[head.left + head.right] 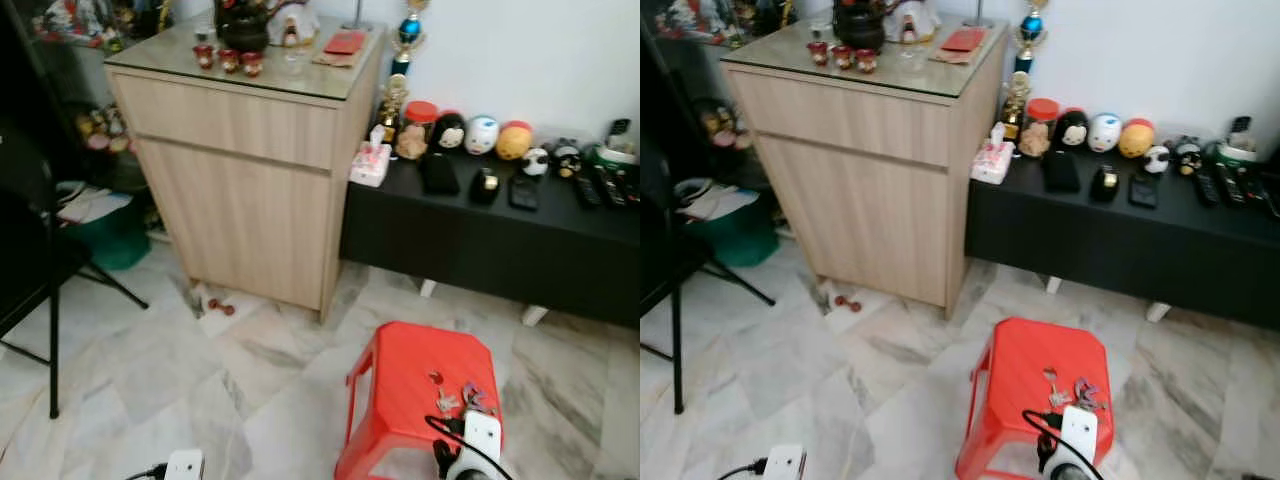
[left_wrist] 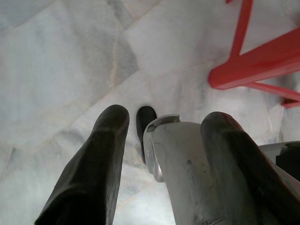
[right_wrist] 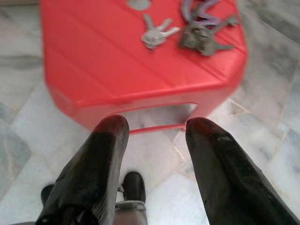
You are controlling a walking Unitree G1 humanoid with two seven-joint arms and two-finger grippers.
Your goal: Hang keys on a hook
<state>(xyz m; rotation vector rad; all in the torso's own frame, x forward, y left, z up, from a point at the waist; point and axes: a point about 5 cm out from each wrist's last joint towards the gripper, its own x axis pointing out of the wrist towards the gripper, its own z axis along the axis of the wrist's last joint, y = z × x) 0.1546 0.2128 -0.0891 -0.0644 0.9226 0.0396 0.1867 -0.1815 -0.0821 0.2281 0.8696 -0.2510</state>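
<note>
Two bunches of keys lie on the top of a red plastic stool [image 1: 400, 370]: a small silver bunch [image 3: 159, 33] and a bigger bunch with a purple tag [image 3: 204, 35]. In the eye views they sit near the stool's right front corner [image 1: 455, 400]. My right gripper [image 3: 157, 125] is open and empty, hovering above the floor just short of the stool's front edge, apart from the keys. Its wrist [image 1: 478, 440] rises at the stool's near side. My left gripper [image 2: 164, 119] hangs open beside my own leg, with a stool leg [image 2: 262, 61] off to one side.
A tall wooden cabinet [image 1: 250, 150] stands behind the stool on the left. A low black bench [image 1: 500, 240] with toys and remotes runs along the wall at right. A black chair [image 1: 40, 270] is at far left. Marble floor [image 1: 200, 370] lies between.
</note>
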